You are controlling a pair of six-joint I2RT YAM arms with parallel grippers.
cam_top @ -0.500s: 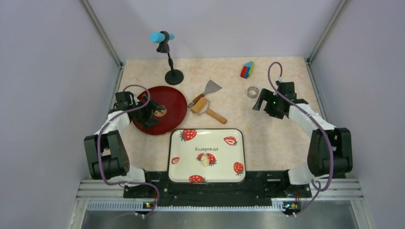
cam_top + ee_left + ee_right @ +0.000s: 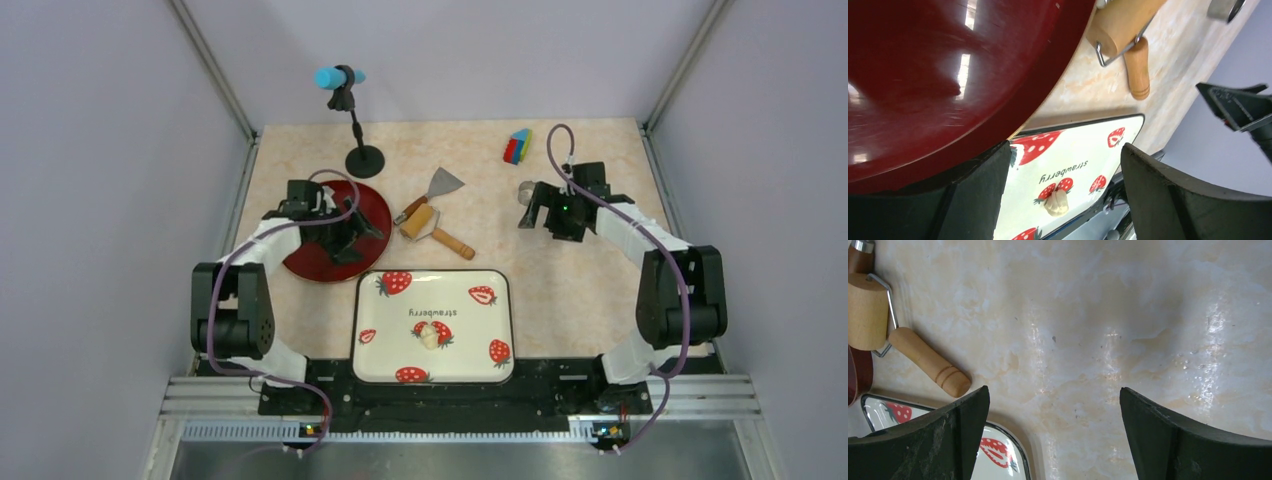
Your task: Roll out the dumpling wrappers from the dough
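The dough (image 2: 429, 335) is a small pale cream lump on the strawberry tray (image 2: 470, 355). In the left wrist view the dough (image 2: 1056, 204) shows far off between my fingers. My left gripper (image 2: 352, 238) hangs over the right part of the red plate (image 2: 310, 262), open and empty. The left gripper (image 2: 1065, 170) has only the tray (image 2: 1083, 145) behind its gap. My right gripper (image 2: 533, 212) is open beside the silver metal ring (image 2: 524, 189), over bare table. The right gripper (image 2: 1054, 410) holds nothing. No dumpling wrappers are in view.
A wooden rolling pin (image 2: 436, 230) and a metal scraper (image 2: 441, 186) lie between the plate and the ring. The rolling pin (image 2: 870, 310) also shows in the right wrist view. A microphone stand (image 2: 362, 158) and a coloured block (image 2: 517, 146) stand at the back.
My left gripper swung right across the red plate toward the tray's far corner. My right gripper shifted left and back, closer to the metal ring.
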